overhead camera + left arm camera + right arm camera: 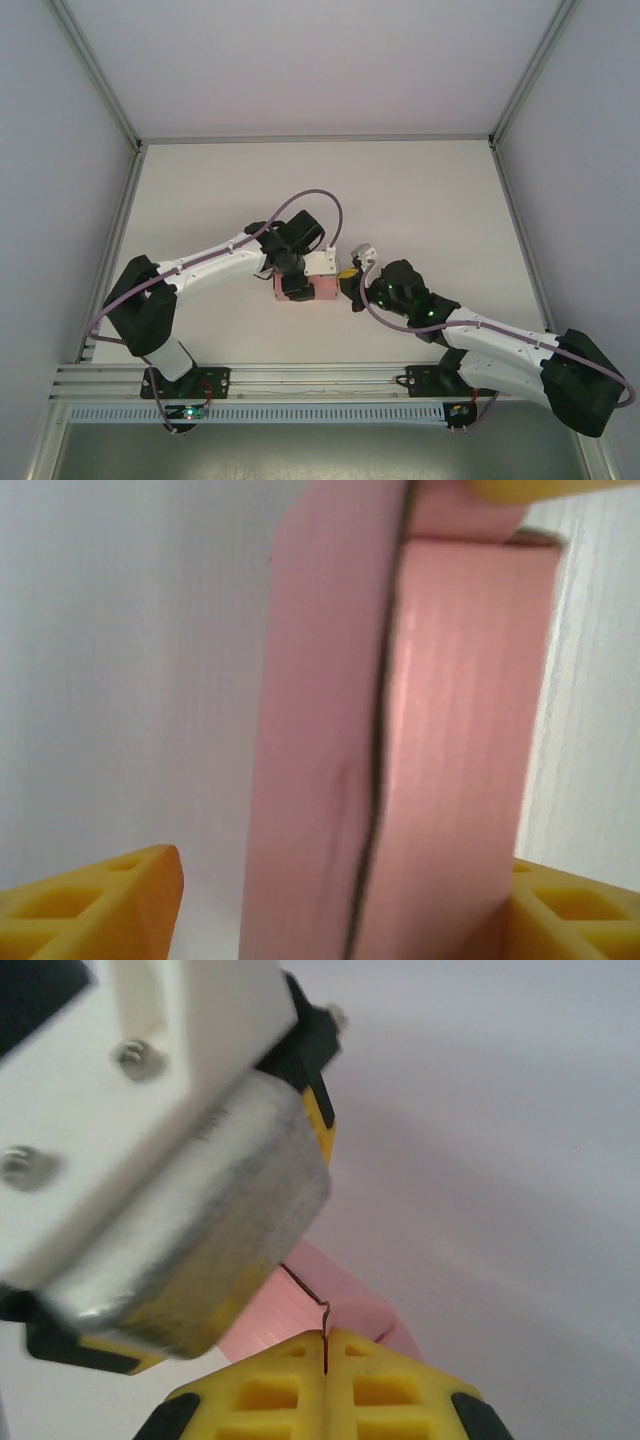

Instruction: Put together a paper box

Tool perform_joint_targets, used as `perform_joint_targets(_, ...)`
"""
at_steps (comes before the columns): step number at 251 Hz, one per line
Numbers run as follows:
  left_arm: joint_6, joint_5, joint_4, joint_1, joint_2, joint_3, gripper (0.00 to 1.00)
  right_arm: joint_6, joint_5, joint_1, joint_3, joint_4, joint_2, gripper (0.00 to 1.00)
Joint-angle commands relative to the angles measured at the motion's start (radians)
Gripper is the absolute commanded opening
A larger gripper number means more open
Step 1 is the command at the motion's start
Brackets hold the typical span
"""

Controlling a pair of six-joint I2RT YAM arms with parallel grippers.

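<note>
The pink paper box (pixel 323 291) lies mid-table, folded into a small rectangular shape. My left gripper (pixel 298 288) hangs over its left part. In the left wrist view the box (pixel 450 740) stands between my yellow fingers. The left finger (pixel 100 900) is clear of the card, and the right finger (pixel 570 910) is against its side, so my left gripper (pixel 345 885) is open. My right gripper (pixel 351 285) meets the box's right end. In the right wrist view its gripper (pixel 325 1348) is shut, with a thin card edge of the box (pixel 290 1310) running into the seam.
The left gripper's white and grey body (pixel 170 1150) looms close above the right fingers. White walls and metal frame rails (pixel 310 138) bound the table at the back and sides. A rail (pixel 300 378) runs along the near edge.
</note>
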Motion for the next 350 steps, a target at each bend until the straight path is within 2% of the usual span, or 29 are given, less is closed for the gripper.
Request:
perform_joint_targets(1, -0.021, 0.016, 0.006, -0.001, -0.001, 0.044, 0.82, 0.063, 0.073, 0.029, 0.001, -0.060, 0.013, 0.00)
perform_joint_targets(9, -0.022, 0.015, -0.001, -0.002, -0.004, 0.051, 0.87, 0.068, 0.090, 0.038, 0.005, -0.067, 0.012, 0.00)
perform_joint_targets(14, -0.023, 0.015, -0.003, -0.003, -0.007, 0.053, 0.98, 0.067, 0.101, 0.043, 0.008, -0.074, 0.010, 0.00)
perform_joint_targets(17, -0.025, 0.014, -0.004, -0.003, -0.009, 0.055, 1.00, 0.066, 0.110, 0.047, 0.011, -0.080, 0.010, 0.00)
perform_joint_targets(115, -0.143, -0.018, -0.005, -0.005, -0.130, 0.032, 1.00, 0.138, 0.344, 0.139, 0.082, -0.213, 0.017, 0.00)
perform_joint_targets(151, -0.269, -0.117, 0.034, -0.004, -0.262, -0.032, 1.00, 0.170, 0.354, 0.153, 0.083, -0.227, 0.006, 0.00)
perform_joint_targets(193, -0.500, -0.283, -0.020, -0.005, -0.403, -0.108, 1.00, 0.185, 0.377, 0.176, 0.109, -0.260, 0.005, 0.00)
perform_joint_targets(239, -0.728, -0.289, -0.061, -0.010, -0.477, -0.182, 0.83, 0.208, 0.408, 0.197, 0.164, -0.323, 0.022, 0.00)
perform_joint_targets(262, -0.798, -0.317, -0.056, -0.019, -0.490, -0.221, 0.77, 0.221, 0.414, 0.205, 0.190, -0.350, 0.047, 0.00)
perform_joint_targets(289, -0.841, -0.315, -0.052, -0.032, -0.488, -0.242, 0.71, 0.247, 0.420, 0.207, 0.204, -0.360, 0.072, 0.00)
perform_joint_targets(350, -0.832, -0.327, -0.041, -0.039, -0.515, -0.280, 0.61, 0.253, 0.421, 0.207, 0.232, -0.389, 0.096, 0.00)
